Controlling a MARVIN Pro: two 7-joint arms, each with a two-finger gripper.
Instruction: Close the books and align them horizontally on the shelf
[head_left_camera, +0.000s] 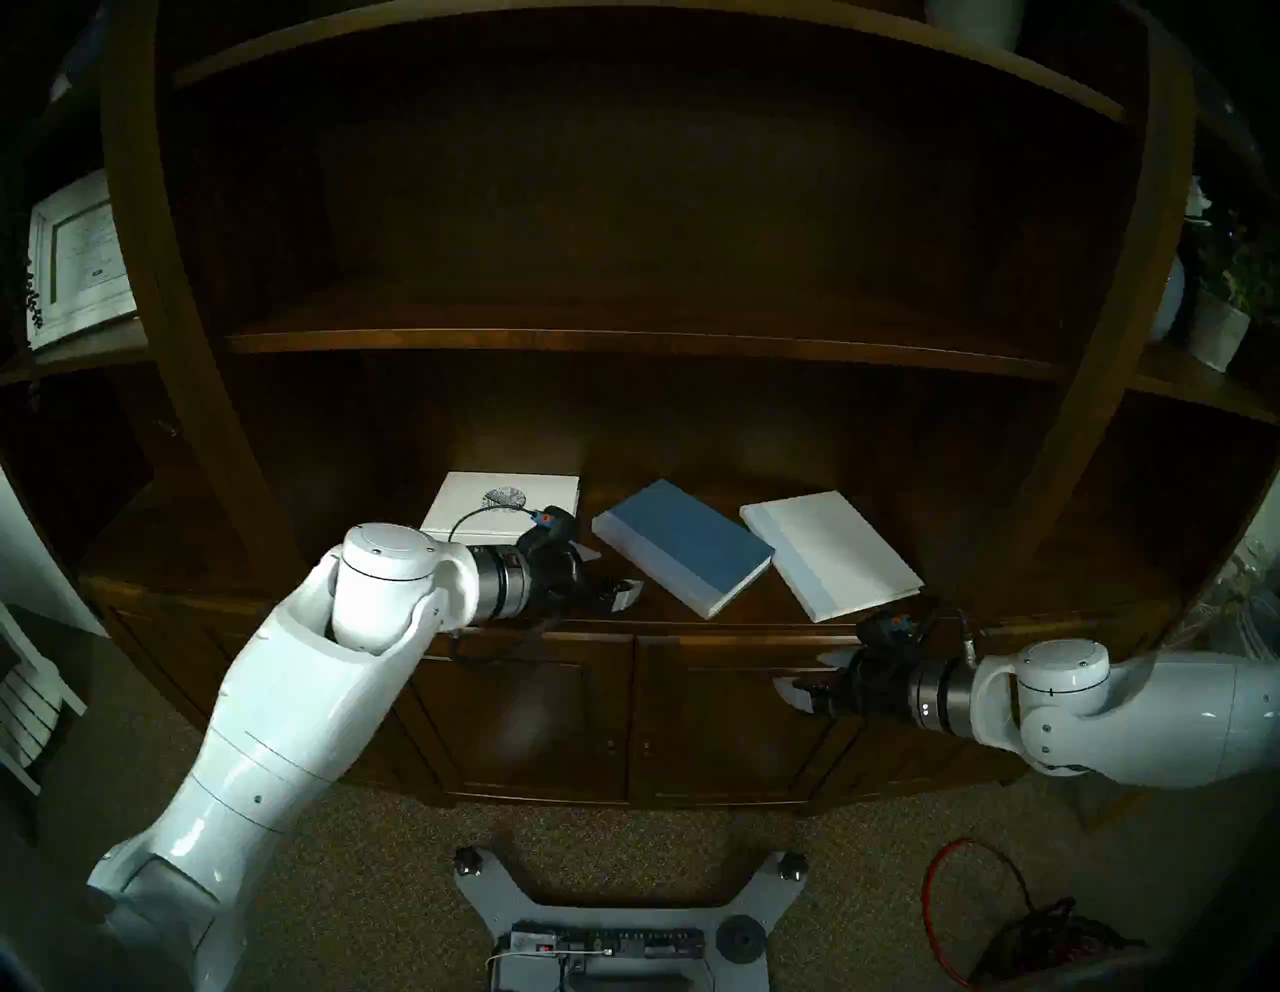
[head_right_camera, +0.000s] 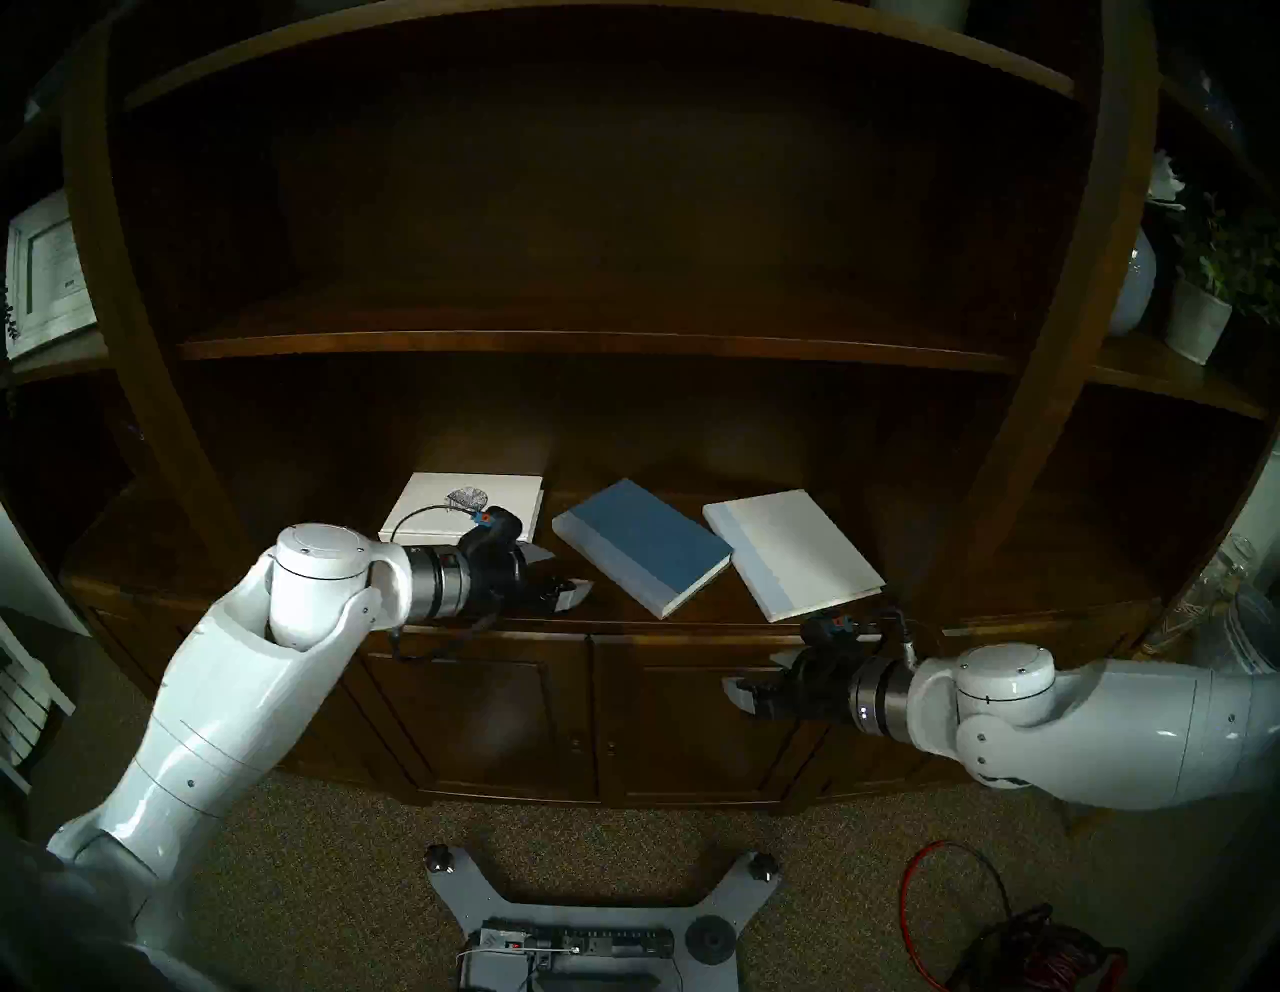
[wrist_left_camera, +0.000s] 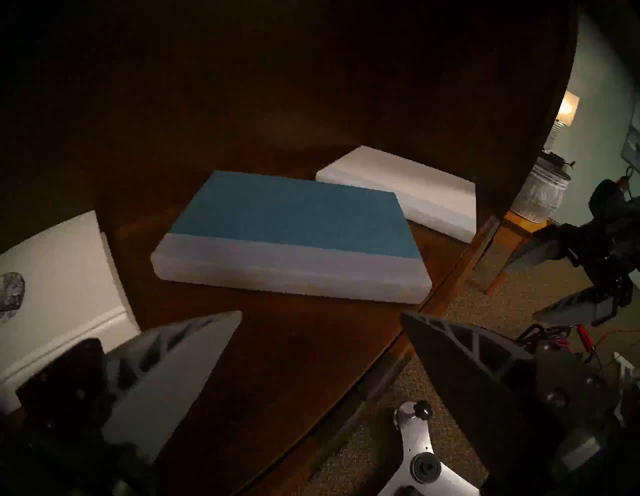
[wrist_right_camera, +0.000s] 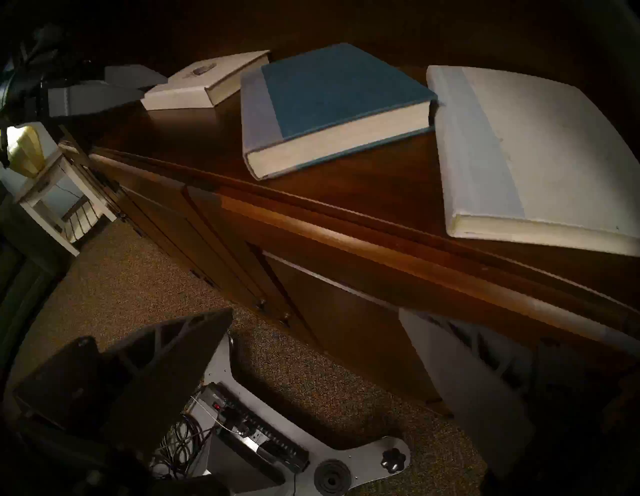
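Three closed books lie flat on the dark wooden shelf. The white one with the speckled emblem sits square at the left. The blue book and the plain white book lie askew, corners nearly touching. My left gripper hovers open over the shelf between the emblem book and the blue book, holding nothing. My right gripper is open and empty, below the shelf's front edge, in front of the cabinet.
An upper shelf board hangs over the books. Panelled cabinet doors stand below. A white-framed picture leans on the left side shelf and a potted plant stands at the right. My base and a red cable are on the carpet.
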